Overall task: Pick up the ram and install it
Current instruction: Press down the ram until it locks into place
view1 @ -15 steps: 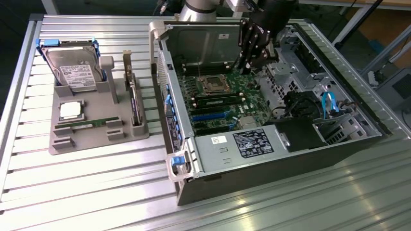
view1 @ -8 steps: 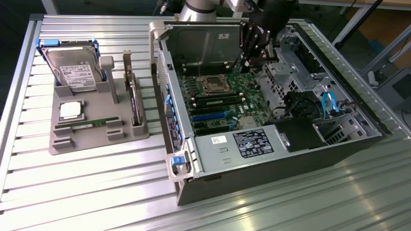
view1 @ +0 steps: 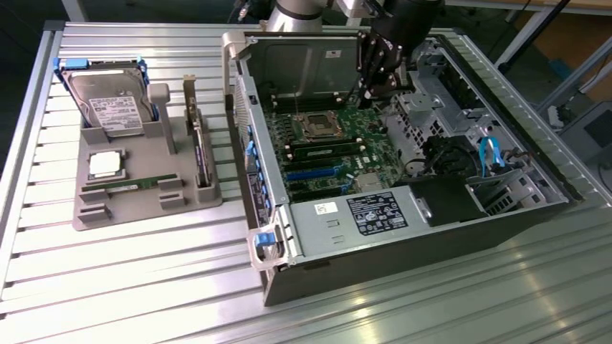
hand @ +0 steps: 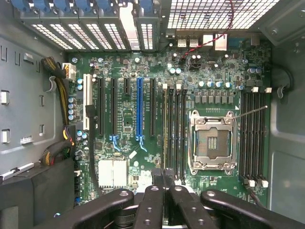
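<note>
Ram (view1: 125,185) — I read it as green stick standing on edge in tray's holder, outside case (view1: 402,247), on exterior view's left of it. Claw (hand: 163,175) clenched on nothing, hovering inside case above board (hand: 128,119). My judgement — pickup and install both undone.

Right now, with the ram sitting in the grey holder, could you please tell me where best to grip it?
Take the ram by the middle of its top long edge, pinched across its thin faces from above: it appears to stand on edge in the grey holder, whose blocks flank both ends.
</note>
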Motion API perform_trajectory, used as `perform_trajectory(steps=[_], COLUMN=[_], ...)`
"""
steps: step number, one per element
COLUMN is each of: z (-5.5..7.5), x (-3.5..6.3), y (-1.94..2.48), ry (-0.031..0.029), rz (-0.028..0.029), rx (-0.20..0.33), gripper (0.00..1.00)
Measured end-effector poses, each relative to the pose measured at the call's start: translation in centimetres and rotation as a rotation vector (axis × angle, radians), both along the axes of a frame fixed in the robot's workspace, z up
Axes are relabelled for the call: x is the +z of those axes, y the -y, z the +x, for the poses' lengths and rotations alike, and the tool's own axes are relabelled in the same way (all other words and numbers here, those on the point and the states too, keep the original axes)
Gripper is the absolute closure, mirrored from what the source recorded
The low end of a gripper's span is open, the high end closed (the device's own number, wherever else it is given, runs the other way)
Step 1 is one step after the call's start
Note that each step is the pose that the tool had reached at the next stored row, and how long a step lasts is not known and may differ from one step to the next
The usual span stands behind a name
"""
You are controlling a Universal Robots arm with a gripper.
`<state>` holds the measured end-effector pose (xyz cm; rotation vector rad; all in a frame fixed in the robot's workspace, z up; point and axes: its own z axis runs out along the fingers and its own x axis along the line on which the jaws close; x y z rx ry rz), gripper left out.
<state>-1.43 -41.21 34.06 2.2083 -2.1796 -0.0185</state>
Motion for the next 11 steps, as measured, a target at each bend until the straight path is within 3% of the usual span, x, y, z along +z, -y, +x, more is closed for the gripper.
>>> perform_trajectory(steps=[8,11], z=[0.06,0.62], x=[0.00,0.00], y=[0.00,0.00], ry=[0.0000,0.0000], rz=[0.0000,-0.0001], rx=[0.000,0.000], gripper=[0.90,0.90])
